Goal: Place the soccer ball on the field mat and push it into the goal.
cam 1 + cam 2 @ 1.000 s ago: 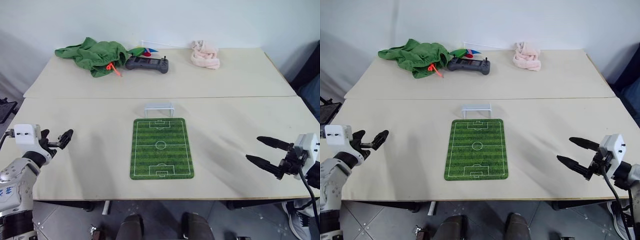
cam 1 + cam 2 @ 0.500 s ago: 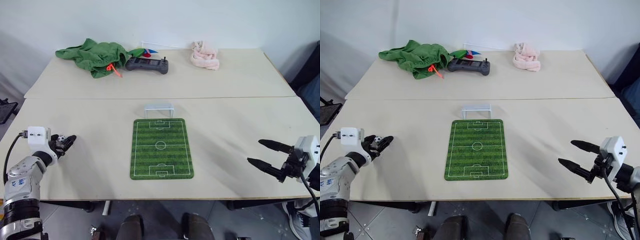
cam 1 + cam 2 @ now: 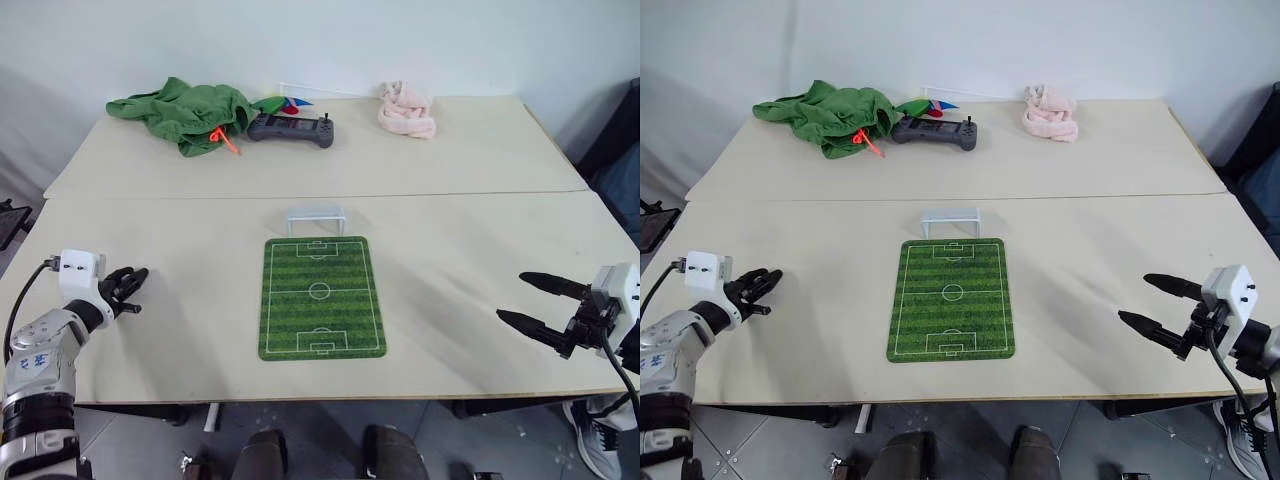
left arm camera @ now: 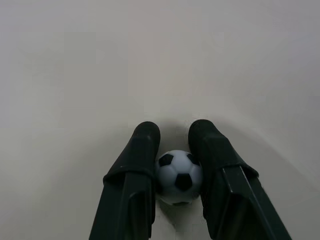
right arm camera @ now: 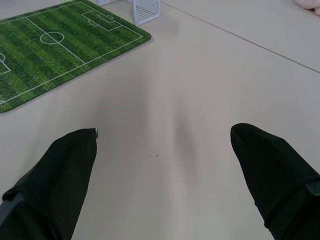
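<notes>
The tiny white soccer ball (image 4: 179, 176) with black patches sits between the two black fingers of my left gripper (image 4: 174, 134), which is shut on it. That left gripper (image 3: 133, 281) hovers over the table's left side, well left of the striped green field mat (image 3: 320, 295). The small white goal (image 3: 316, 219) stands just beyond the mat's far end. My right gripper (image 3: 526, 300) stays open with nothing between its fingers at the table's right front, and the right wrist view has the mat (image 5: 55, 50) and goal (image 5: 146, 10) off to one side.
Along the far table lie a rumpled green cloth (image 3: 185, 108), a dark grey controller (image 3: 291, 128) and a pink cloth (image 3: 407, 108). A seam (image 3: 450, 192) between the two tabletops runs just behind the goal.
My left gripper has closed on the soccer ball and shifted slightly toward the mat. The right gripper has stayed where it was, open.
</notes>
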### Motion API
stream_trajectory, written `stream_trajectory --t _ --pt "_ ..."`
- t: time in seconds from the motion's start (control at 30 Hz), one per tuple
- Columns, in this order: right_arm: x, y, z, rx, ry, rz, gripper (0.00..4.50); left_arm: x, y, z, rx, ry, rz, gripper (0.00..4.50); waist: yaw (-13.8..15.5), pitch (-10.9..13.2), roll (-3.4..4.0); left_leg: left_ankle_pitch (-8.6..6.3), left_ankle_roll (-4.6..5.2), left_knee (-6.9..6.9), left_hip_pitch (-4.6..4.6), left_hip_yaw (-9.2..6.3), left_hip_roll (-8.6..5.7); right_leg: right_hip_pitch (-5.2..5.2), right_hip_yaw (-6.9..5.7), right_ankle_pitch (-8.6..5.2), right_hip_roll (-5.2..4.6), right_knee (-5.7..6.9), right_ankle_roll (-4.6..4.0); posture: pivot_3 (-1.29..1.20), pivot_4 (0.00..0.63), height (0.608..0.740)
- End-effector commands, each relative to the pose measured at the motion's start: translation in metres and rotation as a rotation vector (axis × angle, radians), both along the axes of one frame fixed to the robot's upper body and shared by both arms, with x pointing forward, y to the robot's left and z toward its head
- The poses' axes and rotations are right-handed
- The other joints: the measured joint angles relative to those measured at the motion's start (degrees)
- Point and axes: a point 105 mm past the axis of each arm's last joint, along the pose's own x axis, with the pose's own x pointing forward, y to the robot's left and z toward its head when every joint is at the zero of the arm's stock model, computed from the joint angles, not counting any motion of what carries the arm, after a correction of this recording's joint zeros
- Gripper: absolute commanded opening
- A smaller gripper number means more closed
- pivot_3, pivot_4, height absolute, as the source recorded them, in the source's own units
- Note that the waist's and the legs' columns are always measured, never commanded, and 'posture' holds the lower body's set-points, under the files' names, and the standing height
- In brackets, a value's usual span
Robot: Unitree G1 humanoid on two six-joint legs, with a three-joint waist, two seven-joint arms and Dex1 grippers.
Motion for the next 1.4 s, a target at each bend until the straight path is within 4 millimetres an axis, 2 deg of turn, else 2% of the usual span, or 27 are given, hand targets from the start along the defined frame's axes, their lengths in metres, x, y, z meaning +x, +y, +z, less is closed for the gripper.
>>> stream_trajectory --t 0.03,0.23,0.33,0.43,0.63,0.83,0.93,1.17,1.27,1.4 --pt "-0.007 0.002 0.024 0.004 -0.097 0.044 4.5 -0.01 -0.062 0.03 -0.005 -0.1 -0.32 0.86 0.49 0.03 -0.06 -0.01 -0.01 0.01 -0.02 0.0 0.0 0.0 0.0 0.0 0.0 -0.01 0.01 0.0 0.15 0.74" --pt "-0.025 0.022 0.033 0.041 -0.134 0.158 4.5 -0.021 -0.117 0.039 0.025 -0.118 -0.63 0.86 1.27 0.03 -0.05 -0.04 -0.07 0.01 0.0 0.05 0.06 -0.01 0.03 0.0 0.09 -0.08 0.01 0.0 0.15 0.74" --pt "-0.046 0.03 0.035 0.041 -0.125 0.232 4.5 -0.036 -0.158 0.039 0.046 -0.119 -0.857 0.86 1.42 0.04 -0.06 -0.07 -0.07 0.05 -0.03 0.07 0.07 0.0 0.04 0.01 0.1 -0.17 0.03 0.0 0.15 0.74" --pt "-0.065 0.033 0.031 0.04 -0.087 0.269 4.5 -0.048 -0.19 0.04 0.023 -0.122 -0.993 0.86 1.77 0.04 -0.06 -0.13 -0.07 0.06 -0.06 0.07 0.07 0.06 0.05 0.03 0.12 -0.31 0.06 0.0 0.15 0.74" --pt "-0.089 0.035 0.021 0.044 -0.025 0.278 4.5 -0.053 -0.222 0.029 0.057 -0.106 -1.121 0.86 1.41 0.07 -0.12 -0.23 0.08 0.11 -0.04 0.12 0.08 0.09 0.11 0.1 0.17 -0.43 0.16 0.0 0.15 0.74" --pt "-0.094 0.044 0.016 0.085 -0.03 0.233 4.5 -0.061 -0.243 -0.002 0.143 -0.044 -1.184 0.86 1.41 0.07 -0.11 -0.26 0.13 0.14 -0.04 0.18 0.12 0.08 0.19 0.1 0.21 -0.5 0.16 0.0 0.15 0.74" --pt "-0.097 0.047 0.015 0.097 -0.026 0.227 4.5 -0.067 -0.245 -0.011 0.159 -0.031 -1.192 0.86 1.57 0.07 -0.11 -0.29 0.09 0.13 -0.05 0.17 0.19 0.07 0.19 0.1 0.29 -0.56 0.15 0.0 0.15 0.74" --pt "-0.096 0.048 0.011 0.1 -0.012 0.205 4.5 -0.063 -0.246 -0.023 0.176 -0.016 -1.141 0.86 1.62 0.07 -0.11 -0.39 0.18 0.17 -0.06 0.17 0.27 0.08 0.19 0.12 0.37 -0.6 0.09 0.0 0.15 0.74" --pt "-0.095 0.047 0.009 0.097 -0.01 0.195 4.5 -0.057 -0.25 -0.024 0.183 -0.025 -1.124 0.86 1.63 0.07 -0.11 -0.4 0.17 0.17 -0.06 0.18 0.28 0.08 0.19 0.12 0.37 -0.6 0.09 0.0 0.15 0.74" --pt "-0.094 0.044 0.009 0.089 -0.003 0.17 4.5 -0.06 -0.254 -0.022 0.182 -0.035 -1.156 0.86 1.63 0.06 -0.1 -0.39 0.16 0.18 -0.06 0.18 0.29 0.08 0.19 0.13 0.4 -0.6 0.09 0.0 0.15 0.74"
